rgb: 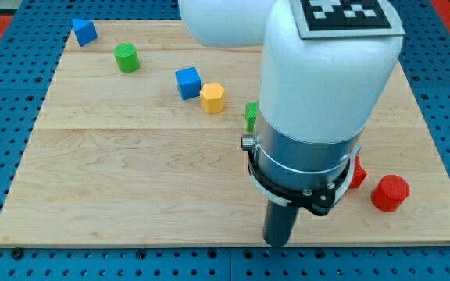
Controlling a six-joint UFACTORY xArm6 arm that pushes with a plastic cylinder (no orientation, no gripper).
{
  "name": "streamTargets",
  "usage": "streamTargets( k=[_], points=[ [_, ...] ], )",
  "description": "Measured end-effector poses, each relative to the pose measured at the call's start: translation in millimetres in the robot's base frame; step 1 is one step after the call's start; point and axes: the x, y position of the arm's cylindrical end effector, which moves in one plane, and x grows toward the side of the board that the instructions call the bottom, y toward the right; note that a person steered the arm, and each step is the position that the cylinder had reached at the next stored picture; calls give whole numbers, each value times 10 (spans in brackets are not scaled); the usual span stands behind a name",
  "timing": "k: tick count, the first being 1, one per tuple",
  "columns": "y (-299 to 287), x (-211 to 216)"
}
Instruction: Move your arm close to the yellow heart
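Observation:
No yellow heart shows in the camera view; the arm's white body hides the board's right middle. My tip [276, 243] rests near the board's bottom edge, right of centre. A yellow hexagon block [212, 98] lies up and to the left of it, next to a blue cube [187, 83]. A green block [251, 116] peeks out from behind the arm. A red cylinder [389, 193] stands to the tip's right, and a red block [357, 173] is half hidden by the arm.
A green cylinder [127, 58] and a second blue block [85, 32] lie at the wooden board's [131, 179] top left. The board sits on a blue perforated table [6, 117].

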Motion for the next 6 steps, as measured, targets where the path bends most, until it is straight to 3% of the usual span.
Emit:
streamTargets(
  k=[4, 5, 6],
  points=[
    [349, 5],
    [157, -453],
    [154, -553]
  ],
)
